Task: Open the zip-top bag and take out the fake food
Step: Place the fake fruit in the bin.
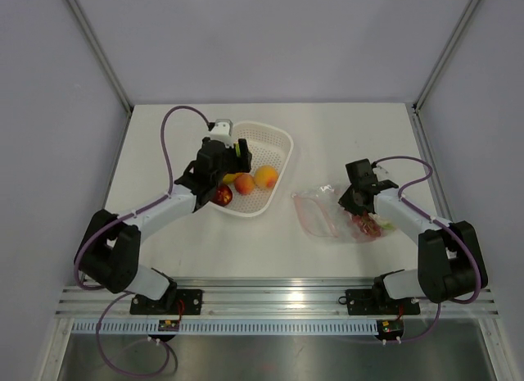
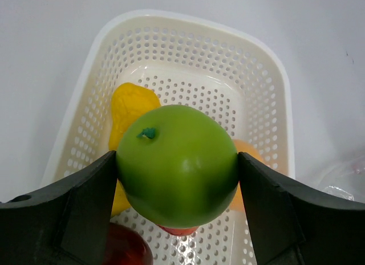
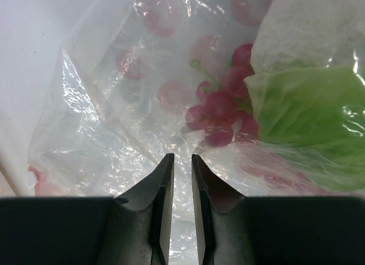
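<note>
The only labels are small tags [image 1: 169, 324] at the arm bases, too small to read.

The left gripper [image 1: 237, 154] hangs over the basket [image 1: 278, 143], and its fingers [image 2: 85, 208] are clamped on a green apple [image 2: 178, 162] – one pad on each side, the stem end turned up to the wrist camera. Under the apple, in the basket, lie a yellow piece [image 2: 131, 105], an orange [image 1: 265, 177], a peach-coloured fruit [image 1: 244, 184] and a dark red apple [image 1: 223, 194].

The bag [image 1: 327, 213] lies flat on the table [image 1: 205, 242], to the right of the basket and apart from it, with a strip of bare table between them. Inside the bag are red grapes [image 3: 219, 105] and a green leaf piece [image 3: 308, 111]. The right gripper [image 3: 182, 159] is down at the bag. Its fingers [image 3: 159, 191] stand nearly together with only a narrow slit between them, and the tips are at the crinkled film. Whether they nip the film I cannot tell.

The basket's left side is under the left arm. The bag's right end is near the right edge of the table. Bare surface lies in front of both – up to the metal rail [image 1: 278, 295] that carries the arms – and also behind the bag.

The table is white and matt. Pale grey walls [image 1: 270, 37] close it on three sides, with metal posts [image 1: 94, 45] in the corners.
</note>
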{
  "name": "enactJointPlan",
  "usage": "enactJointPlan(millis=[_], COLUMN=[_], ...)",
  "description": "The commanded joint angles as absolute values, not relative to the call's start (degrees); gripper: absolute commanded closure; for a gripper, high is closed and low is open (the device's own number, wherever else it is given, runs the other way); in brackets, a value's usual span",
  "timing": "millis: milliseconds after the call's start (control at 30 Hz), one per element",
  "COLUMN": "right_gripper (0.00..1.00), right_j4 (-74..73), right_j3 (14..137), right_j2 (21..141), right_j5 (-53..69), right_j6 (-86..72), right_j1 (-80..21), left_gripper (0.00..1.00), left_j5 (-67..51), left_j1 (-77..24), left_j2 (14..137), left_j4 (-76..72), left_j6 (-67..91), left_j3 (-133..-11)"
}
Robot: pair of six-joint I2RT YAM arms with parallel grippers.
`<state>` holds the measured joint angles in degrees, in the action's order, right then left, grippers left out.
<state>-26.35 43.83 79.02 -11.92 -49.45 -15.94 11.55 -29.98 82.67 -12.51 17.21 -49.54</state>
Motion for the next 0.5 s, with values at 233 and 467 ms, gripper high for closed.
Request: enactJointPlan(millis=[233, 467], right_gripper=[0.75, 0.75], right_j4=[-25.3, -24.8], right_j3=[44.2, 43.4], right_j2=[78.4, 76.0], right_j5=[-13.4, -13.2], right_j6=[-49.0, -49.1], right_j1=[-15.4, -15.4], left_gripper=[0.22, 0.11], left_j5=[16.0, 16.2], left_j1=[-29.7, -29.7], left_j2=[96.1, 99.8], left_j4=[-9.9, -9.3], left_j6=[15.6, 17.3], left_j3=[-66.3, -69.1])
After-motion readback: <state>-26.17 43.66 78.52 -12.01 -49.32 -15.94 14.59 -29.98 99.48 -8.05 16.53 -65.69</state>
